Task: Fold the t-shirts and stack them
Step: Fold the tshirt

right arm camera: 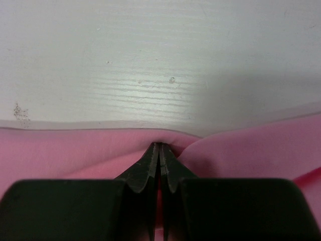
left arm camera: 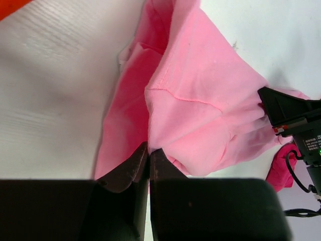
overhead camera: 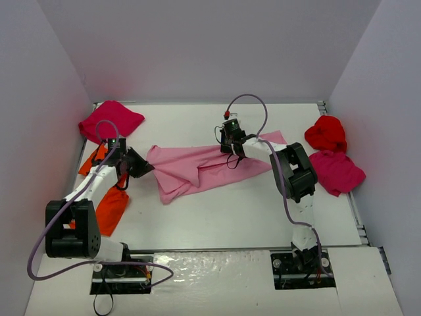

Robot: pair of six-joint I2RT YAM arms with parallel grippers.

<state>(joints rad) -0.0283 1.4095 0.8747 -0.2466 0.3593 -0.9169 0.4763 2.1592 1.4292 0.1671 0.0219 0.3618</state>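
A light pink t-shirt (overhead camera: 197, 168) lies stretched across the middle of the table, wrinkled and partly bunched. My left gripper (overhead camera: 146, 166) is shut on its left edge; in the left wrist view the cloth (left arm camera: 200, 105) runs away from the pinched fingertips (left arm camera: 149, 153). My right gripper (overhead camera: 231, 146) is shut on the shirt's far edge near the middle, with pink cloth (right arm camera: 60, 150) gathered around the closed tips (right arm camera: 160, 146). Other t-shirts lie about: a crimson one (overhead camera: 110, 120) far left, orange ones (overhead camera: 108, 207) by the left arm, a red one (overhead camera: 326, 133) and a magenta one (overhead camera: 337, 172) at right.
White walls enclose the table on three sides. The right arm's cable (overhead camera: 253, 108) loops above the pink shirt. Bare tabletop (overhead camera: 223, 210) lies in front of the pink shirt, between the two arms.
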